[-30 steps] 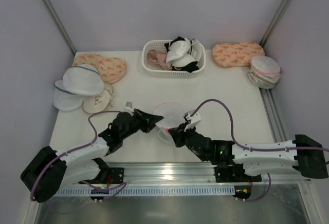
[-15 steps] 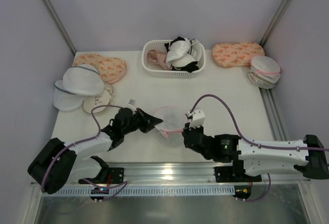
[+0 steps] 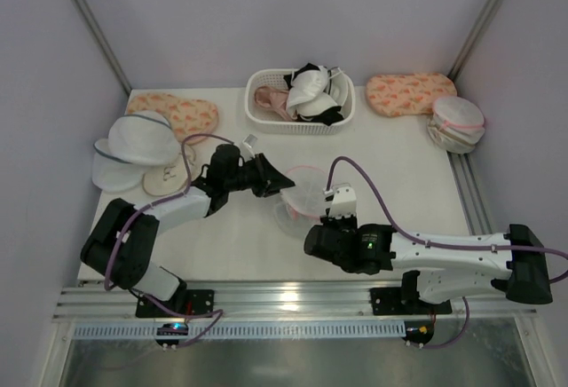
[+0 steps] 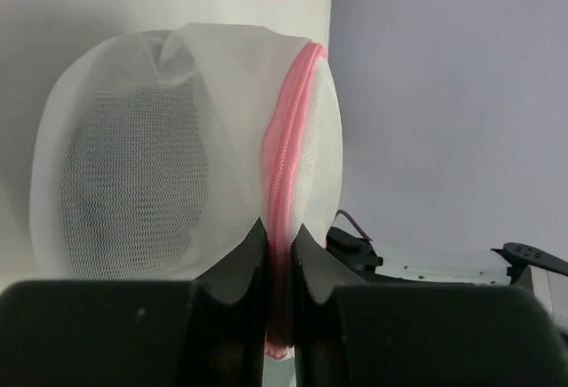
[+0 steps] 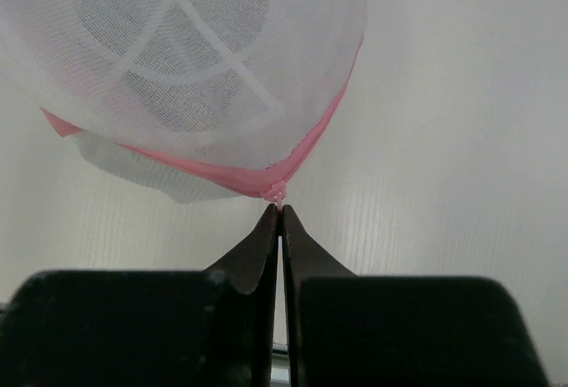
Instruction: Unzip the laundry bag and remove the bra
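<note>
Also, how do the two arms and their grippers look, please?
The left arm and right arm have white links and black joints. A purple cable loops along each. The left gripper and right gripper have black, wedge-shaped fingers that taper to thin tips. A small green light glows on the right arm.

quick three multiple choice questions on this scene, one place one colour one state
1. Where is the white basket? A. back middle of the table B. near left corner C. under the right arm
2. What colour is the zipper rim of the laundry bag? A. grey-blue B. pink C. black
3. The left gripper is: A. wide open B. out of view C. shut on the zipper rim
Answers: 1 A, it sits centred at the far edge; 2 B, pink shows in both wrist views; 3 C, its fingers pinch the rim.
</note>
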`<state>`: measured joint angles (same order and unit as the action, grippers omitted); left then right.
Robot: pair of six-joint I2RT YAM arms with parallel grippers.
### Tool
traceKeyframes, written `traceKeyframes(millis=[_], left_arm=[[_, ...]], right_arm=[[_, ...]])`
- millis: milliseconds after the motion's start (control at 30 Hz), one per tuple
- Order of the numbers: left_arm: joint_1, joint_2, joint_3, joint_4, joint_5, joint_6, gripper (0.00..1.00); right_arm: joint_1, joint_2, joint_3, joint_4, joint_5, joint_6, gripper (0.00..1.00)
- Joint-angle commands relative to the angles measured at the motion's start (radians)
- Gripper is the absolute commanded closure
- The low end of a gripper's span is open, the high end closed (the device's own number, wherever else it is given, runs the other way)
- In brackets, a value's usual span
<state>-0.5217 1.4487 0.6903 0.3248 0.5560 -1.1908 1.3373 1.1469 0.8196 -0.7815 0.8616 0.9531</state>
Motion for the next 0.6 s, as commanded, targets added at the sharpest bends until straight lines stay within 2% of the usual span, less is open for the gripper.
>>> traceKeyframes(millis=[0, 33, 133, 200, 367, 433, 467, 567], left_arm=[[0.032, 0.091, 0.064, 0.075, 0.065, 0.048, 0.74], [0.032, 0.107, 0.066, 0.091, 0.061, 0.027, 0.48], [0.032, 0.116, 0.042, 0.131, 0.026, 0.002, 0.17], [0.032, 0.055, 0.008, 0.114, -0.039, 0.005, 0.03], [0.008, -0.155, -0.058, -0.085, -0.204, 0.022, 0.01], [-0.017, -0.250, -0.109, -0.105, -0.217, -0.003, 0.01], [-0.046, -0.298, -0.141, -0.121, -0.220, -0.032, 0.01], [-0.080, -0.344, -0.192, -0.112, -0.208, -0.079, 0.01]], right_arm=[[-0.015, -0.006, 0.012, -0.093, 0.071, 0.027, 0.96], [-0.015, -0.006, 0.012, -0.082, 0.074, 0.020, 0.96], [-0.023, -0.001, 0.010, -0.041, 0.074, 0.007, 0.96], [-0.023, 0.001, 0.009, -0.016, 0.070, -0.005, 0.96], [-0.023, 0.007, 0.001, 0.062, 0.039, -0.065, 0.96], [-0.023, -0.007, -0.014, 0.140, -0.040, -0.143, 0.96], [-0.026, -0.028, -0.046, 0.272, -0.162, -0.254, 0.96], [-0.036, -0.050, -0.086, 0.465, -0.320, -0.338, 0.96]])
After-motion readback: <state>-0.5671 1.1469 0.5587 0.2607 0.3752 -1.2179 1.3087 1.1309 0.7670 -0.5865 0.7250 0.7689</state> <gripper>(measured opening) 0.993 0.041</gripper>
